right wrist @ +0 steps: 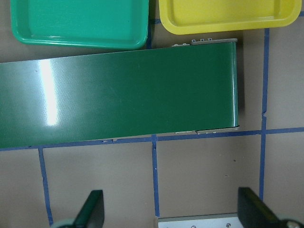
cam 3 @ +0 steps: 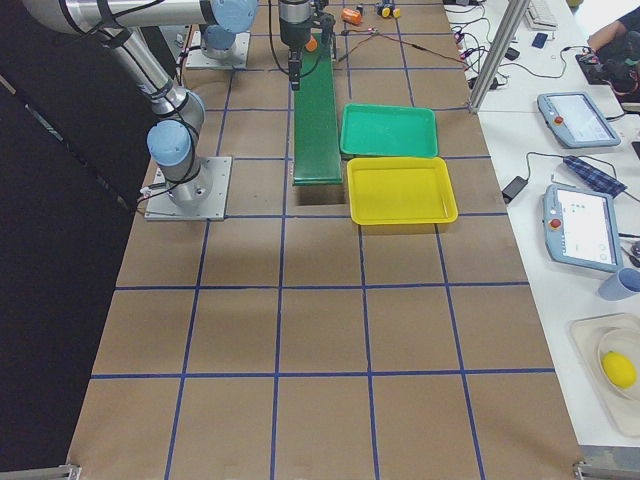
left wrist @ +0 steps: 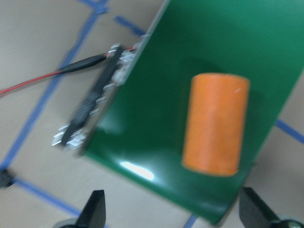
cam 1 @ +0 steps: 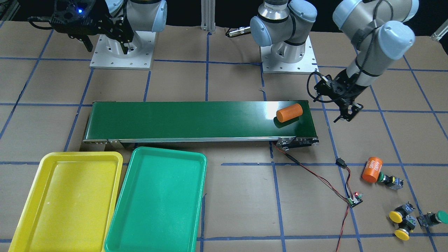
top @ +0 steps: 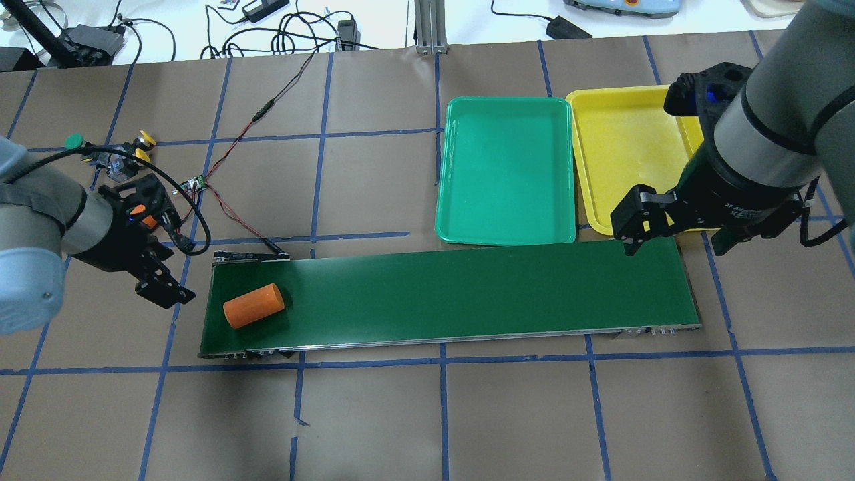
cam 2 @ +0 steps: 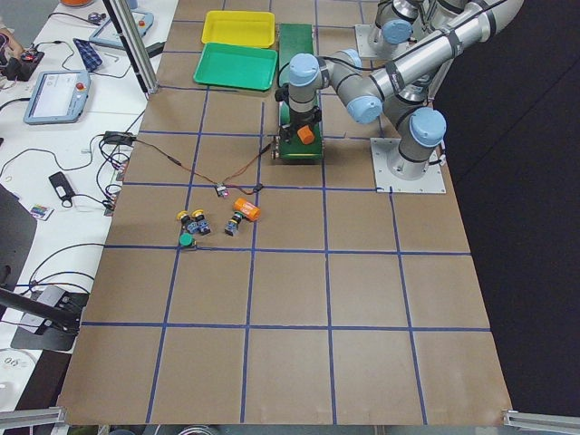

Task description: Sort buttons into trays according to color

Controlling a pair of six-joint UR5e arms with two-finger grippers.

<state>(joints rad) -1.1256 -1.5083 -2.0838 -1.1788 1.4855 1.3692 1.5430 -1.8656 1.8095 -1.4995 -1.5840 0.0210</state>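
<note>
Two yellow-capped buttons (cam 1: 396, 216) (cam 1: 402, 233) and a green-capped button (cam 1: 441, 217) lie together on the paper at the table's left end. Another green button (cam 1: 381, 177) rests against an orange cylinder marked 4680 (cam 1: 372, 169). The yellow tray (cam 1: 66, 199) and the green tray (cam 1: 157, 199) sit side by side with nothing in them. My left gripper (cam 1: 347, 113) hangs open and holds nothing beside the belt's left end, away from the buttons. Above the belt's other end, by the yellow tray, my right gripper (top: 676, 240) is open with nothing in it.
A long dark-green conveyor belt (top: 467, 294) crosses the table's middle. An orange cylinder (top: 254, 305) lies on its left end, under the left wrist camera. Red and black wires with a small circuit board (cam 1: 355, 200) run between the belt and the buttons.
</note>
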